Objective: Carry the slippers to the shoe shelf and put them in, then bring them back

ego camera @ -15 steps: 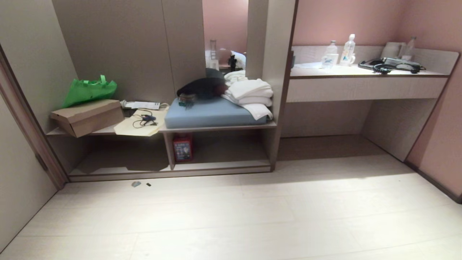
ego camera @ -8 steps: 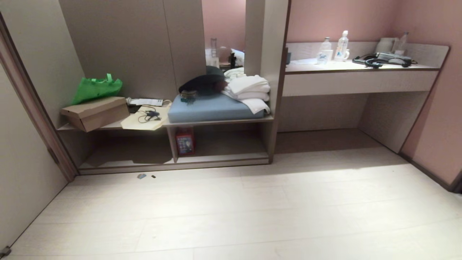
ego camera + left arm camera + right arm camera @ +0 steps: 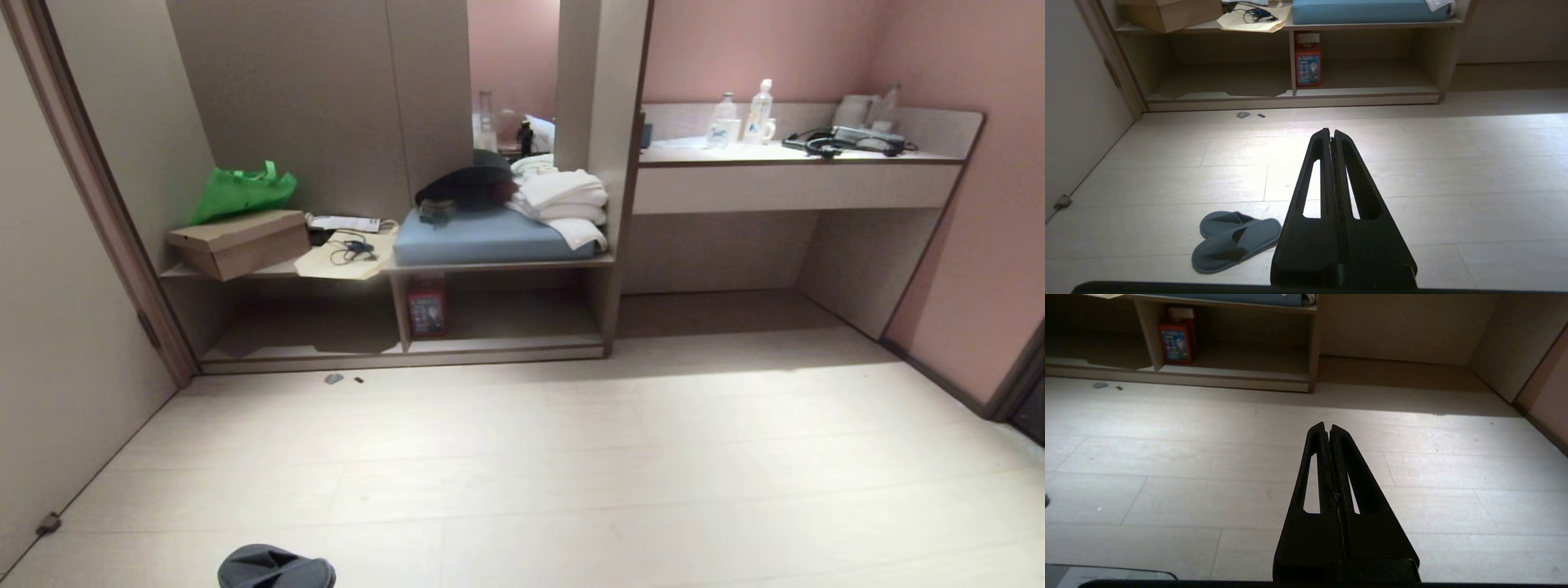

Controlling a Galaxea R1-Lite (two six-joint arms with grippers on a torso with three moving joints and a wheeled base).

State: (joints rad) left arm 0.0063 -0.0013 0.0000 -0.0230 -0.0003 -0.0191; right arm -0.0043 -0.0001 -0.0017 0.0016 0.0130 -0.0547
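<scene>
The slippers (image 3: 1235, 239) lie together on the pale floor (image 3: 620, 457), one partly over the other, well short of the shoe shelf (image 3: 506, 343). The left wrist view shows the whole pair, at about eight o'clock from the left gripper (image 3: 1331, 132), near it but apart. The head view catches only rounded dark grey parts of both slippers (image 3: 276, 567) at its lower edge, around seven o'clock. The right wrist view does not show the pair.

The left gripper has its fingers pressed together with nothing between them, pointing across the floor toward the unit. The right gripper (image 3: 1327, 426) is likewise closed and empty over bare floor. Neither arm appears in the head view.

The shoe shelf is the low cubby at eleven o'clock in the head view, split by an upright divider, with a red box (image 3: 427, 305) standing just right of the divider; both wrist views show that box too. Only the head view shows the whole top board: a blue cushion (image 3: 482, 237) with folded white towels (image 3: 563, 204), a cardboard box (image 3: 238, 242) and a green bag (image 3: 243, 192). The worktop (image 3: 784, 153) with bottles (image 3: 758, 110) at one o'clock shows there alone. Two small scraps (image 3: 335, 379) lie on the floor before the shelf.
</scene>
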